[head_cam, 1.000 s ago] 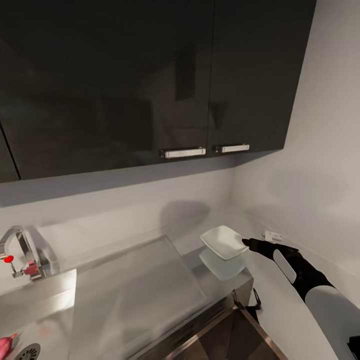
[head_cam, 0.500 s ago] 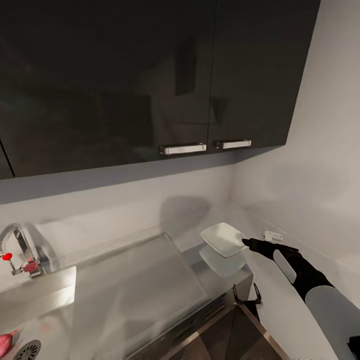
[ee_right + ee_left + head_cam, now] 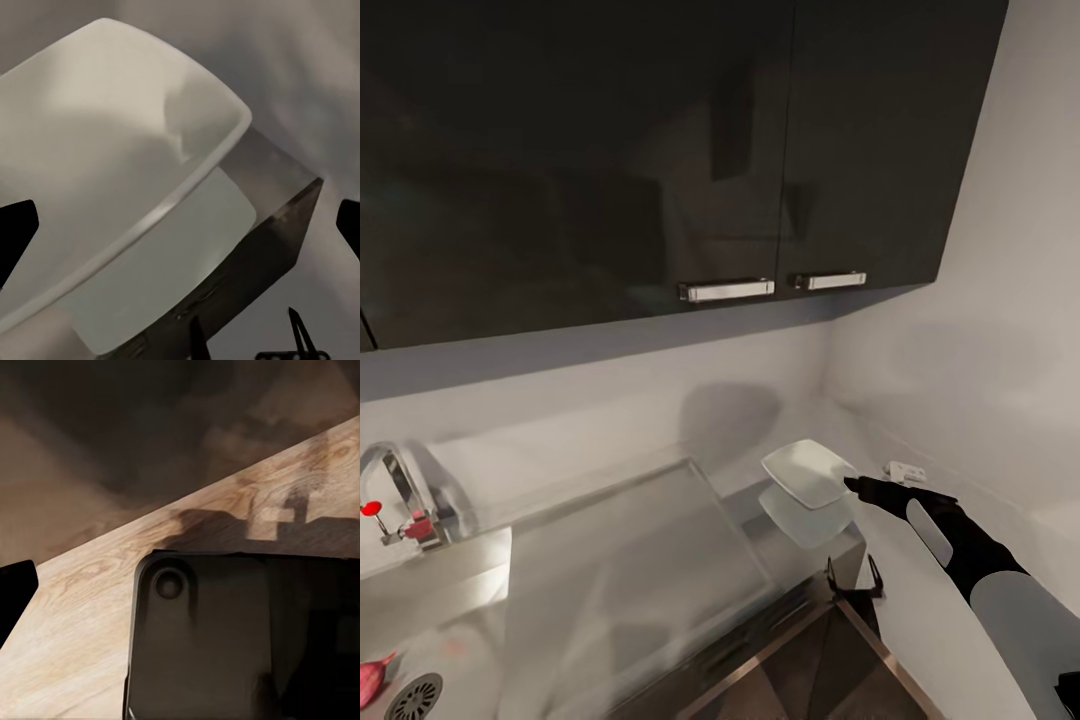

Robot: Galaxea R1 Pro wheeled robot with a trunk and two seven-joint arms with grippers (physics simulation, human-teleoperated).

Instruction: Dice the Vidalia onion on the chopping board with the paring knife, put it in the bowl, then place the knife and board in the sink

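Head view: the right end effector (image 3: 852, 484) is open and empty near the bowl (image 3: 807, 473), which stands at the counter (image 3: 630, 560) corner. The Vidalia onion (image 3: 370, 678) lies in the sink (image 3: 430, 640). Left end effector state: cannot tell. Likely step: looking over the counter; next, take the onion out of the sink.

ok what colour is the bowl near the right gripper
White, the bowl shows best in the right wrist view, at the right gripper.
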